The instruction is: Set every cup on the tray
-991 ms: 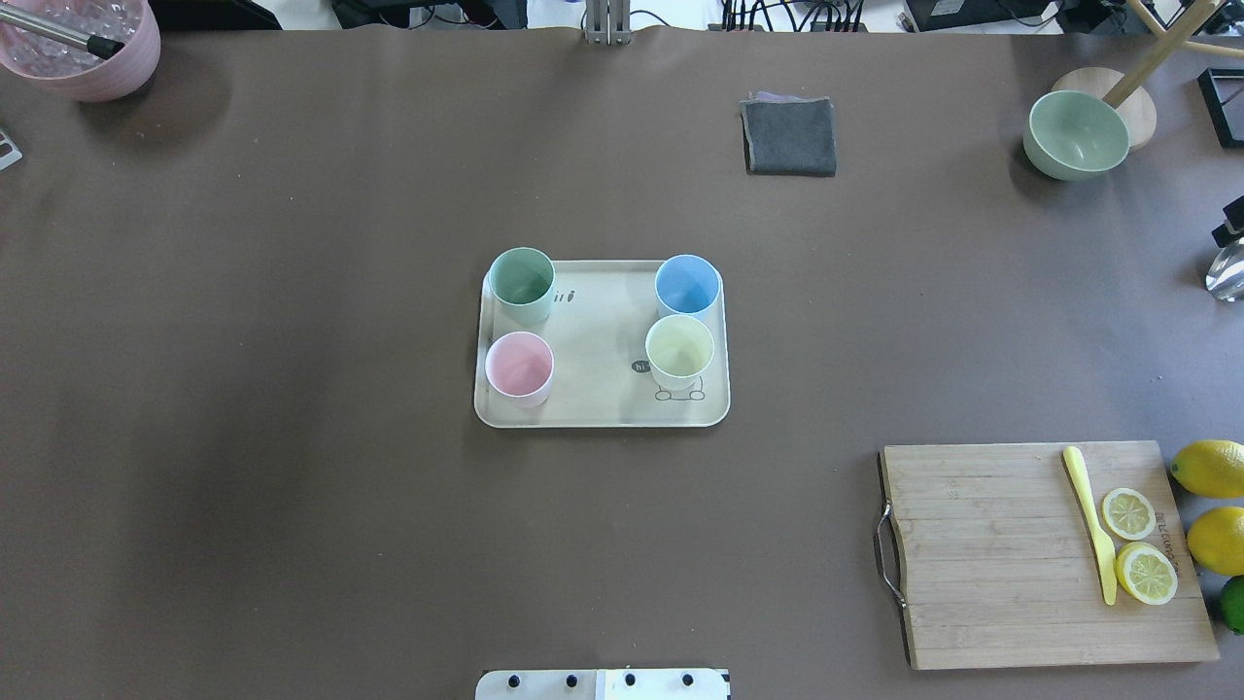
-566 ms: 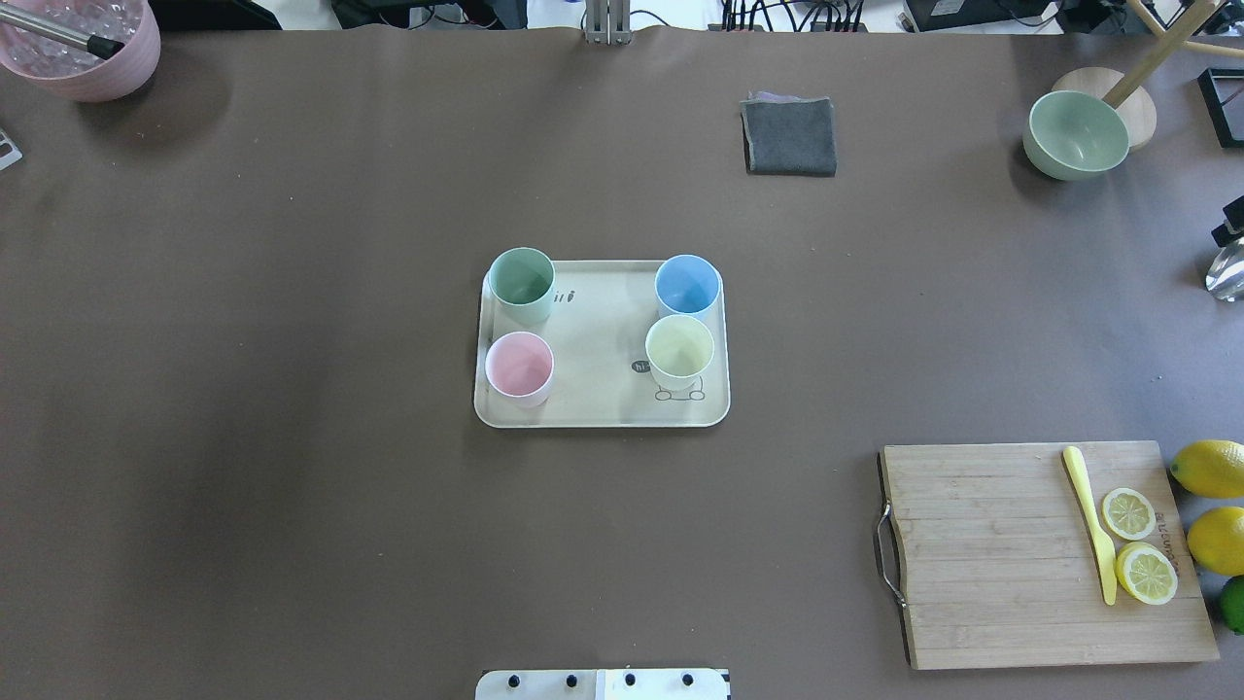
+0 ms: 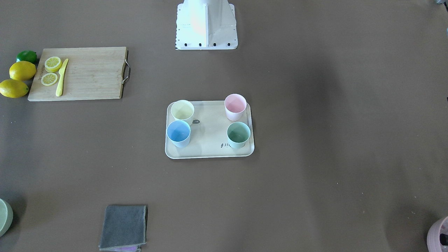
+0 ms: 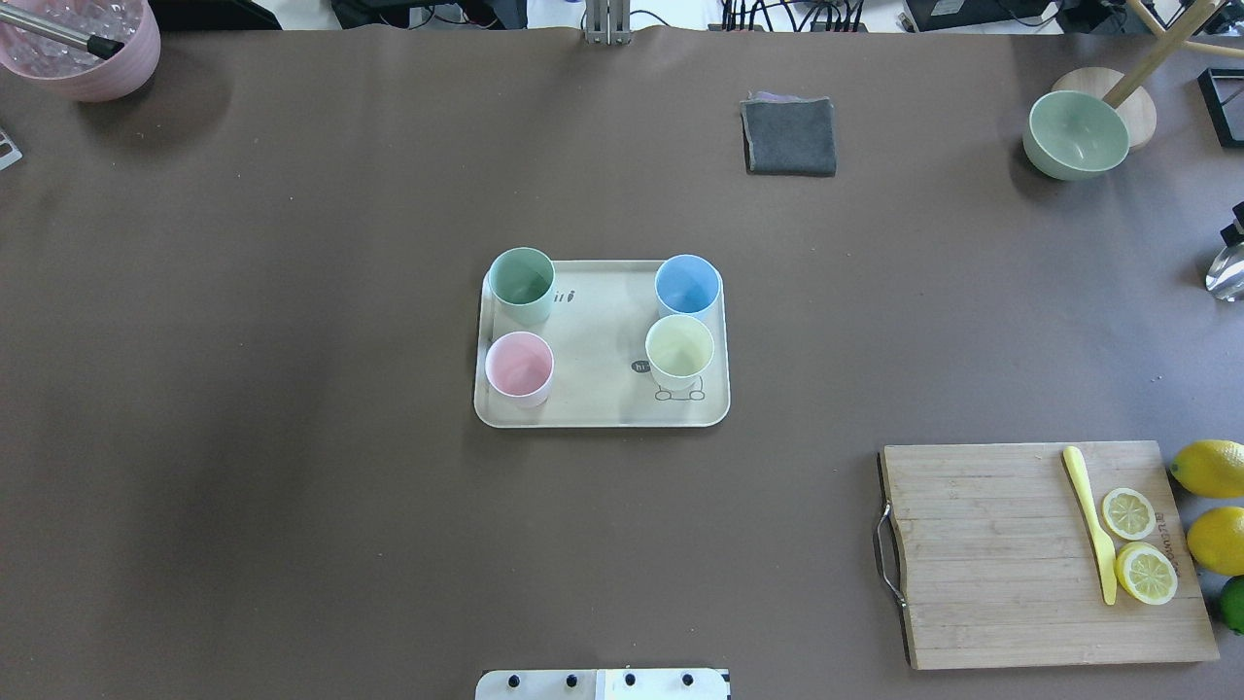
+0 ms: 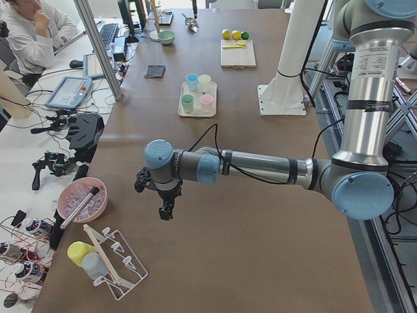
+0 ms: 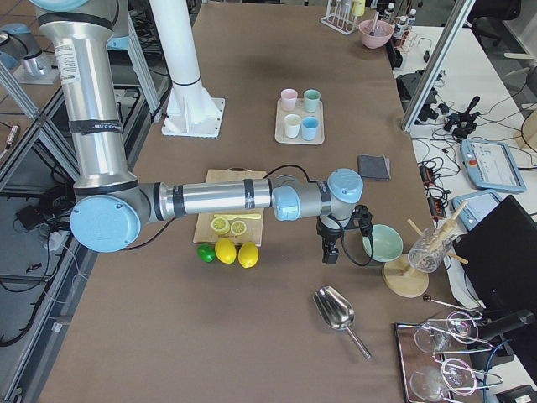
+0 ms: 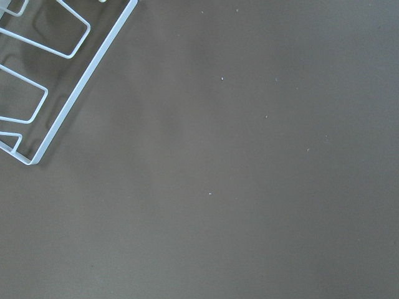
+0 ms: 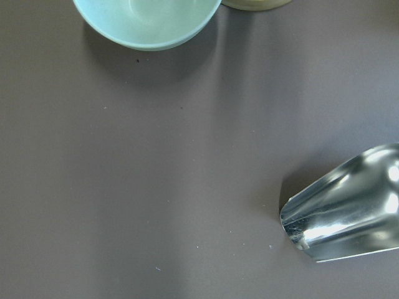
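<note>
The cream tray [image 4: 603,394] lies mid-table, also in the front-facing view [image 3: 210,149]. Four cups stand upright on it: mint green [image 4: 521,282], light blue [image 4: 687,285], pale yellow [image 4: 679,350] and pink [image 4: 519,367]. My left gripper [image 5: 166,210] shows only in the exterior left view, hanging over bare table far from the tray; I cannot tell if it is open or shut. My right gripper [image 6: 330,252] shows clearly only in the exterior right view, near the green bowl; I cannot tell its state. Neither wrist view shows fingers.
A wooden cutting board [image 4: 991,554] with lemon slices and a yellow knife lies front right, with whole lemons [image 4: 1210,467] beside it. A grey cloth [image 4: 789,136], a green bowl [image 4: 1077,134] and a pink pot [image 4: 83,49] sit at the back. A metal scoop [image 6: 340,312] and a wire rack [image 5: 111,261] lie at the table's ends.
A dark part at the right edge of the overhead view has slid further right, almost out of frame. The cups and tray have not moved.
</note>
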